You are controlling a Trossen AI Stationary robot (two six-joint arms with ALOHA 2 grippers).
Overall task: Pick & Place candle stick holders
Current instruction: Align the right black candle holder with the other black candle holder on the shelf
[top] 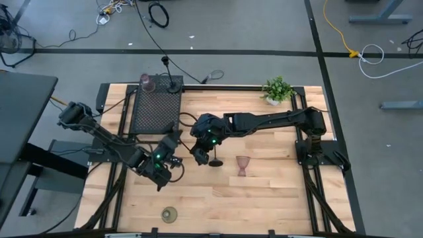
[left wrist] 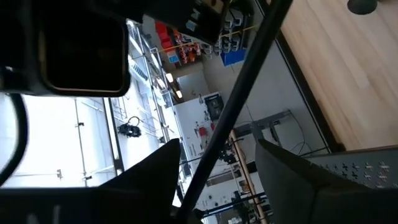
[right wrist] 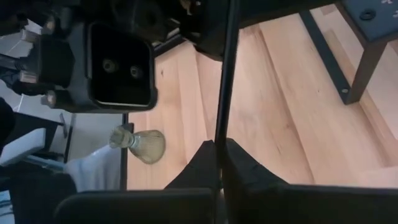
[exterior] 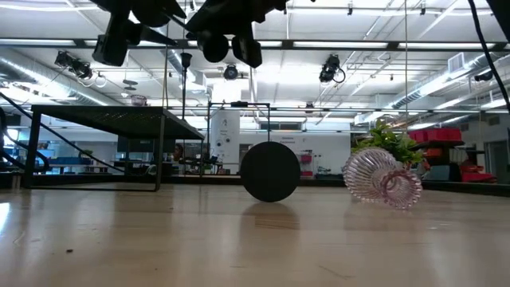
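Mid-table, right jaws clamp black stem (right wrist: 225, 81)

Small green potted plant (top: 277, 89) stood at the far right corner of the light wooden tabletop (top: 264, 192). Black perforated mesh box (top: 156, 109) sat at the far left, raised on thin legs. Yellow cable (top: 337, 30) and black cables (top: 157, 13) lay on the grey floor beyond.
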